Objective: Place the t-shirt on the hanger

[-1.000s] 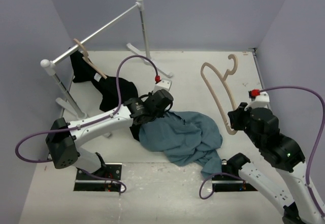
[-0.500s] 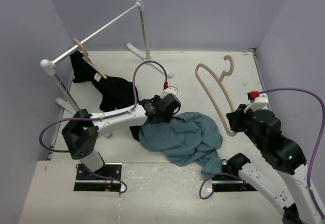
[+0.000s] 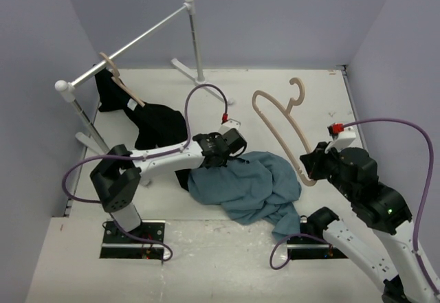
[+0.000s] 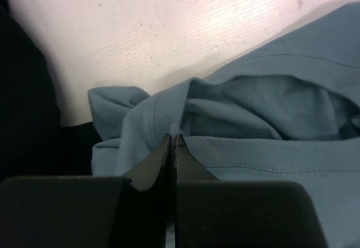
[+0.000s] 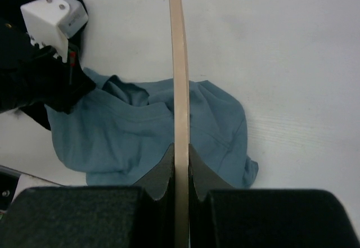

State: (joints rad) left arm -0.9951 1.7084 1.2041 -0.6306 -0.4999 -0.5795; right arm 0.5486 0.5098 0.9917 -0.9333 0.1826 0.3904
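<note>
Hangers, two: one hanger (image 5: 179,79) bare, one second hanger (image 3: 122,83) carrying cloth, up on the rail. Garments, two: one blue t-shirt (image 3: 247,187), one black garment (image 3: 157,126). Clothes rail (image 3: 137,36), one, on two posts. Robot arms, two: left arm (image 3: 161,157), right arm (image 3: 371,200).

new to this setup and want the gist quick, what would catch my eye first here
The dusty blue t-shirt lies crumpled in the middle of the table, with the left end effector shut on a fold at its far-left edge. To its right, the right end effector grips a bare tan hanger, held up off the table. At far left, a black garment droops from a second hanger on a white clothes rail.
</note>
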